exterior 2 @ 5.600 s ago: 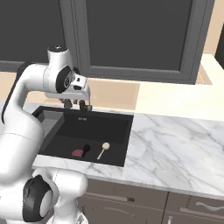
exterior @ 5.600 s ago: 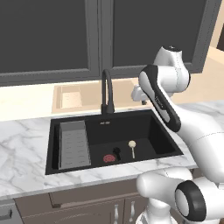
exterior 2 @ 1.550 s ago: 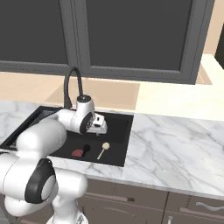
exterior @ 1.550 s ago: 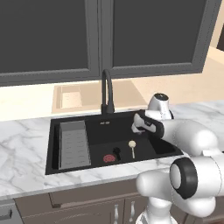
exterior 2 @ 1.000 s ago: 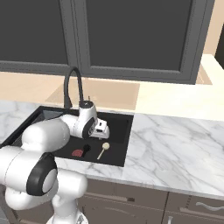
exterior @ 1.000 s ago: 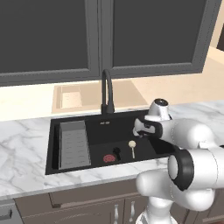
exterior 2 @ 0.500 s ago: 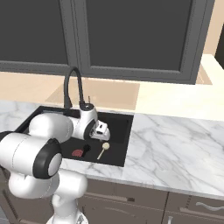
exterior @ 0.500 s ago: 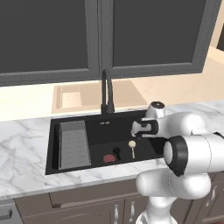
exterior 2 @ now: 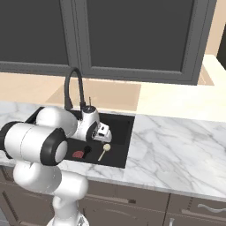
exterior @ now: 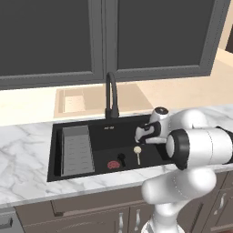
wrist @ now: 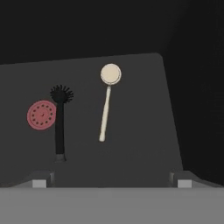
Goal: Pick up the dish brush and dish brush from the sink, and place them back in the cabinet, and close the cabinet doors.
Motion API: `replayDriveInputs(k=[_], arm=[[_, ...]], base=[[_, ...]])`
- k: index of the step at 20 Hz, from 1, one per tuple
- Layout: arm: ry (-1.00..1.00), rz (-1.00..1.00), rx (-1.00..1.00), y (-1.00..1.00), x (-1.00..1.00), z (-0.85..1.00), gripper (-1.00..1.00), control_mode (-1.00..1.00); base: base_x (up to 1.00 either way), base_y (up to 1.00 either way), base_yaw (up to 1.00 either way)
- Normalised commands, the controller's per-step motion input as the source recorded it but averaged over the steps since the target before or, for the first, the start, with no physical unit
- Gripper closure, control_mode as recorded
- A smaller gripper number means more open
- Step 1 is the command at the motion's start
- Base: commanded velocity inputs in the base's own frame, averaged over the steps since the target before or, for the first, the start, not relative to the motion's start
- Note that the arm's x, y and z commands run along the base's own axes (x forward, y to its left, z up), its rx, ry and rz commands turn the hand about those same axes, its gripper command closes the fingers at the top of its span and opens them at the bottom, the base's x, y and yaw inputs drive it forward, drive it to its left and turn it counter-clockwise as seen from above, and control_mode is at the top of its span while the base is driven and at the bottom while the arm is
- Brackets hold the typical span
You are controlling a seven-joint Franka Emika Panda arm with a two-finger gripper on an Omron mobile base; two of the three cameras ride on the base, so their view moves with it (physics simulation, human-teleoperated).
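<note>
Brushes lay on the sink (exterior: 55,136) floor as we looked down: the black brush (wrist: 60,123) just beside the red drain (wrist: 41,115), the cream brush (wrist: 106,99) apart from it. We saw our gripper (wrist: 111,178) above them, jaws spread wide and empty. Overhead, both cabinet doors (exterior: 154,36) were closed.

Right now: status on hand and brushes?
Hand open, empty, above sink floor. Black brush and cream brush lie apart. Red drain beside black brush.
</note>
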Motion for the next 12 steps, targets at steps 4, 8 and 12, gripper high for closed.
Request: replayDriveInputs(k=[4,8,12], arm=[[0.0,0.0,0.0,0.0,0.18,-0.16,-1.0,-1.0],[0.01,0.0,0.0,0.0,0.2,-0.18,-1.0,-1.0],[0.01,0.0,0.0,0.0,0.21,-0.15,-1.0,-1.0]], base=[[0.0,0.0,0.0],[0.0,0.0,0.0],[0.0,0.0,0.0]])
